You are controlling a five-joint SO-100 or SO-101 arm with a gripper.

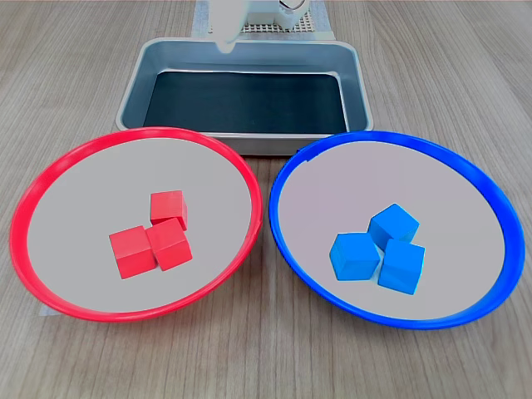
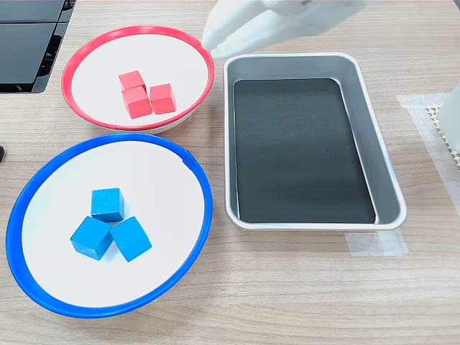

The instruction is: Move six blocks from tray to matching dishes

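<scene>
The silvery tray (image 1: 131, 87) (image 2: 385, 180) shows only its bare black floor. Three red blocks (image 1: 158, 237) (image 2: 144, 95) sit clustered in the red-rimmed dish (image 1: 83, 183) (image 2: 97, 68). A cluster of three blue blocks (image 1: 384, 249) (image 2: 109, 224) lies in the blue-rimmed dish (image 1: 332, 183) (image 2: 169, 183). My white gripper (image 1: 226, 43) (image 2: 213, 43) hangs above the tray's edge, on the red dish's side in the second exterior view. Its fingers are together and hold nothing.
A white perforated mat (image 1: 283, 23) (image 2: 447, 136) lies beyond the tray under the arm's base. Black flat objects (image 2: 25, 43) sit at the second exterior view's top left. Clear tape (image 2: 374, 243) is stuck by the tray's corner. Wooden tabletop surrounds everything.
</scene>
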